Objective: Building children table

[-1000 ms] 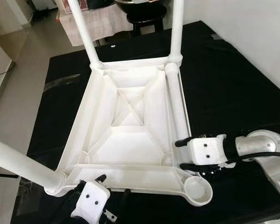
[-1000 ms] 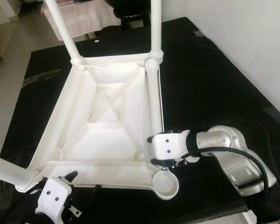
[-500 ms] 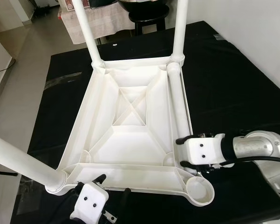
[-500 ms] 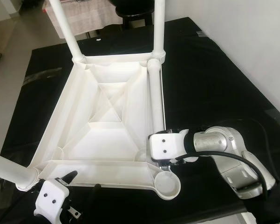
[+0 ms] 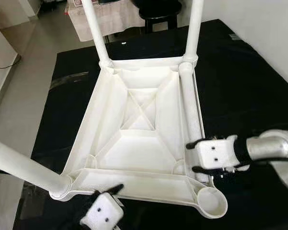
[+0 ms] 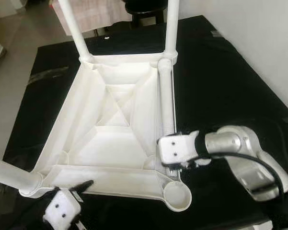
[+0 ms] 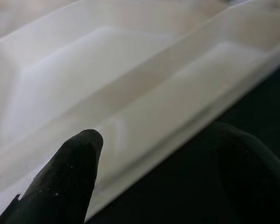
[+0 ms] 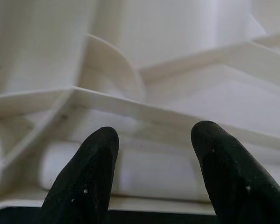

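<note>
- The white children's table (image 5: 144,139) lies upside down on a black-covered surface (image 5: 249,76), its ribbed underside facing up.
- 3 legs stand in their corner sockets: 2 at the far corners (image 5: 97,28) and 1 at the near left corner (image 5: 19,165).
- The 4th leg (image 5: 190,108) lies loose along the table's right edge, its long axis running from far to near, its near end close to the empty socket (image 5: 212,202) at the near right corner.
- The right gripper (image 5: 190,157) sits at the near end of that loose leg, reaching in from the right; its 2 black fingers (image 8: 221,172) are spread, both over the leg, spaced along its length, not clenched on it.
- In the right wrist view the leg's rounded white surface lies between and beyond the fingers; whether a pad touches it is hard to tell from here.
- The right arm is clearly the nearer one to both the leg and the empty socket, which lies just nearer the robot than the gripper.
- The left gripper (image 5: 116,188) hovers at the table's near rim, left of centre, fingers apart, holding nothing.
- The likely next step is closing on the leg, then swinging it upright over the socket.
</note>
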`<state>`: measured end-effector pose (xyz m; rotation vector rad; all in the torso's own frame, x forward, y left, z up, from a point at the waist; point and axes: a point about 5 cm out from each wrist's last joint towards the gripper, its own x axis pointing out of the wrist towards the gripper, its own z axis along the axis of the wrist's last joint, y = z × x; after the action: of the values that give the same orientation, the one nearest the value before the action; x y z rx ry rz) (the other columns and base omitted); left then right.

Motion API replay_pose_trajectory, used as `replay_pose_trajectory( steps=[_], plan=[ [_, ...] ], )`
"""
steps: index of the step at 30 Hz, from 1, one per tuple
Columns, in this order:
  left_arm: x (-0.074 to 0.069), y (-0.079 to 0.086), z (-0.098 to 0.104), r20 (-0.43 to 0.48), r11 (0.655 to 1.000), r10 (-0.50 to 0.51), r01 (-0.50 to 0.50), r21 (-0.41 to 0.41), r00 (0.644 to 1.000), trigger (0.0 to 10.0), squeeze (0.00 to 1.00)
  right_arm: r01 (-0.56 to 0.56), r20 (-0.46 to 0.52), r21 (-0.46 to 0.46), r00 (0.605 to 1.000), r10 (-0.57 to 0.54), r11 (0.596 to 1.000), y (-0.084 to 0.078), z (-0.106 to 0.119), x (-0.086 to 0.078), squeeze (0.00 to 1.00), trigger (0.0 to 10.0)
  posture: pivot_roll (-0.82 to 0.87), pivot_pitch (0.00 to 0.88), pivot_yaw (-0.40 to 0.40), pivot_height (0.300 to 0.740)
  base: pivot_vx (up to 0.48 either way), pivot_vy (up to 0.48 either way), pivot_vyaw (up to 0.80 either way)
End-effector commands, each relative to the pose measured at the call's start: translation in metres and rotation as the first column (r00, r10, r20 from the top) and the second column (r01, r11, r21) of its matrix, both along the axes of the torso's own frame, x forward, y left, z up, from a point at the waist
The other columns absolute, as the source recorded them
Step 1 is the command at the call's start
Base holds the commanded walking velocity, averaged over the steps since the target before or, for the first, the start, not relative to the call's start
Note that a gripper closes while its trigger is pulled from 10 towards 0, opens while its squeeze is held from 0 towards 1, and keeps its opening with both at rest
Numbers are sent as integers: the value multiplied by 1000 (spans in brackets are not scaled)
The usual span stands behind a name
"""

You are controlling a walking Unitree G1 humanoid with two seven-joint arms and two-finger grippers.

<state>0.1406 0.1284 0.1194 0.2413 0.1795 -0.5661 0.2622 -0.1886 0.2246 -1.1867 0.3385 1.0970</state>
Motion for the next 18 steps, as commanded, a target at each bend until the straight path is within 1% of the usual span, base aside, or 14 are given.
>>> replay_pose_trajectory(
  steps=[1,2,4,6,7,8,9,10,11,12,13,15,16,18],
  plan=[
    [1,5,-4,-21,999,54,-54,7,998,10000,0,164,20,26,986,-164,986,-4,-4,13,0,10000,-81,206,78,740,0,0,0],
    [1,5,-4,-21,999,54,-54,7,998,10000,0,164,20,26,986,-164,986,-4,-4,13,0,10000,-81,206,78,740,0,0,0],
    [1,-3,-3,-8,1000,30,-30,9,1000,10000,0,238,59,46,969,-240,970,-1,-7,19,0,10000,-82,205,76,740,0,0,0],
    [1,-3,-3,-8,1000,30,-30,9,1000,10000,0,238,59,46,969,-240,970,-1,-7,19,0,10000,-82,205,76,740,0,0,0],
    [-1,-8,-4,-8,1000,-5,5,18,1000,10000,0,288,96,34,952,-290,957,-4,-8,23,0,10000,-85,204,75,740,0,0,0],
    [-1,-8,-4,-8,1000,-5,5,18,1000,10000,0,288,96,34,952,-290,957,-4,-8,23,0,10000,-85,204,75,740,0,0,0],
    [-3,-14,-6,-15,999,-40,40,17,999,10000,0,357,157,18,921,-355,934,-9,-8,27,0,10000,-100,201,75,740,0,0,0],
    [-3,-14,-6,-15,999,-40,40,17,999,10000,0,357,157,18,921,-355,934,-9,-8,27,0,10000,-100,201,75,740,0,0,0],
    [-5,-17,-7,-23,997,-69,70,13,997,10000,0,423,206,30,884,-420,905,-11,-6,29,0,10000,-106,201,75,740,0,0,0],
    [-5,-17,-7,-23,997,-69,70,13,997,10000,0,423,206,30,884,-420,905,-11,-6,29,0,10000,-106,201,75,740,0,0,0],
    [-4,-18,-8,-27,996,-84,84,4,996,10000,0,472,219,55,854,-472,880,-10,-6,28,0,10000,-115,200,75,740,0,0,0],
    [-1,-19,-8,-22,995,-99,98,-5,995,10000,0,534,195,106,816,-544,839,-1,-13,20,0,10000,-130,198,72,740,0,0,0],
    [1,-19,-8,-18,995,-101,101,-7,995,10000,0,551,177,119,807,-563,826,2,-17,17,0,10000,-130,198,72,740,0,0,0],
    [2,-20,-7,-14,995,-103,103,-8,995,10000,0,598,98,156,782,-615,786,8,-24,12,0,10000,-135,199,72,740,0,0,0]
  ],
)
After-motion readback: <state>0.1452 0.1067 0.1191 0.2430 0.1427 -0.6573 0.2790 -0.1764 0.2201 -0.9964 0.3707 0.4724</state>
